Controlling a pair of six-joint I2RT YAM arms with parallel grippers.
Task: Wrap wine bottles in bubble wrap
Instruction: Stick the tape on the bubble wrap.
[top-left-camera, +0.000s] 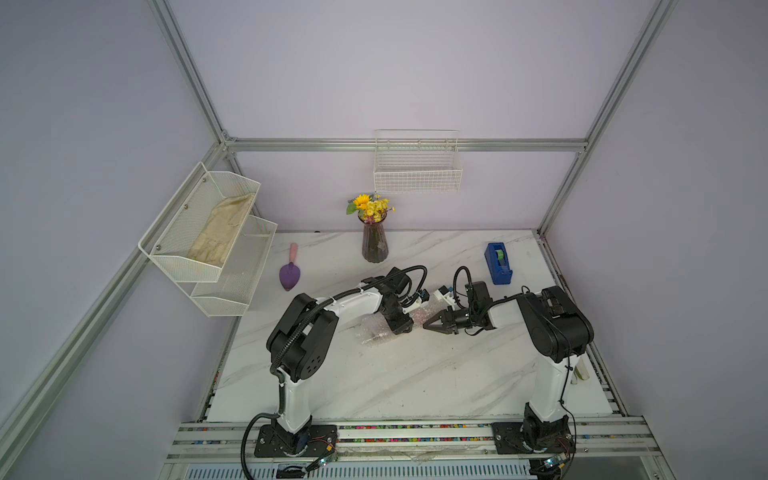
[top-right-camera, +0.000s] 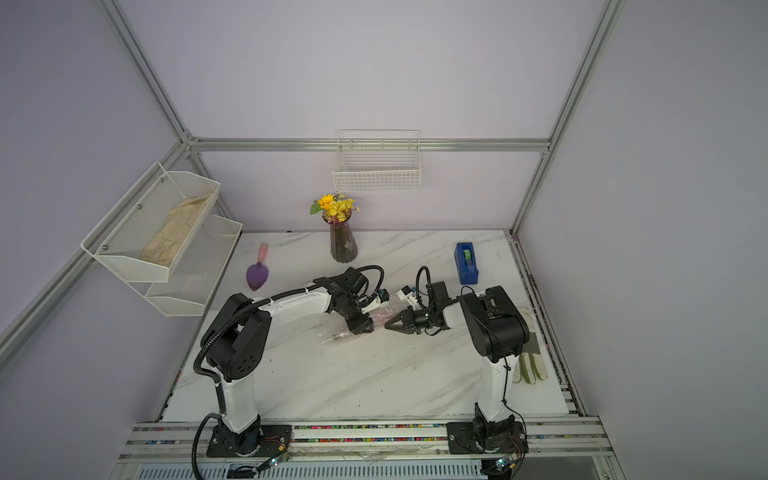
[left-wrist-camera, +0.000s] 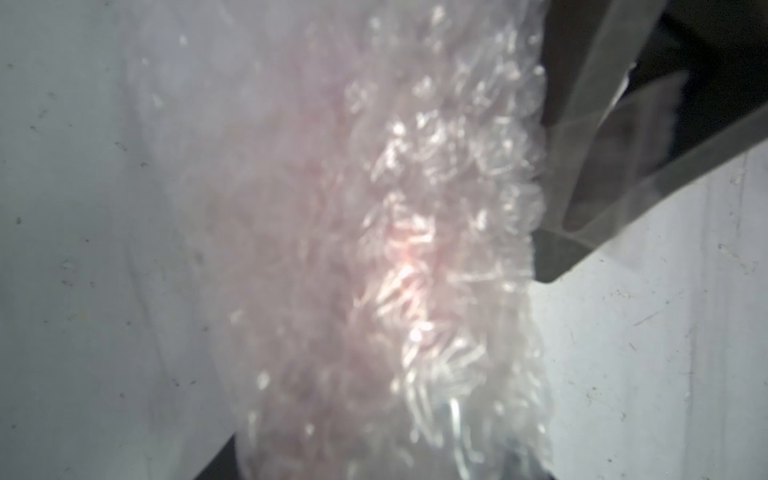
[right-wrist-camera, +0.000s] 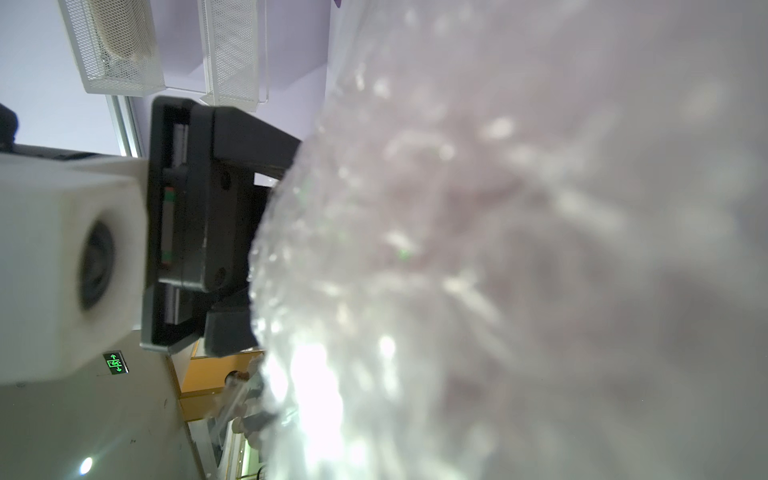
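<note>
The bubble wrap (top-left-camera: 374, 329) (top-right-camera: 336, 333) lies rolled into a bundle in the middle of the marble table (top-left-camera: 374, 382). The wine bottle shows only as a pink tint (left-wrist-camera: 299, 199) through the film; its cap and label are hidden. My left gripper (top-left-camera: 401, 328) (top-right-camera: 361, 328) points down over the bundle. Its fingers (right-wrist-camera: 249, 137) straddle the roll and press on the wrap (right-wrist-camera: 498, 249). My right gripper (top-left-camera: 427, 326) (top-right-camera: 388, 326) is shut, lying level, and its tip (left-wrist-camera: 548, 266) touches the side of the bundle.
A dark vase of yellow flowers (top-left-camera: 375, 245) stands at the back. Also on the table are a blue tape dispenser (top-left-camera: 498, 264), a purple trowel (top-left-camera: 289, 274) and gloves (top-right-camera: 532, 361) at the right edge. Mesh shelves (top-left-camera: 208, 237) and a wire basket (top-left-camera: 417, 170) hang on the walls.
</note>
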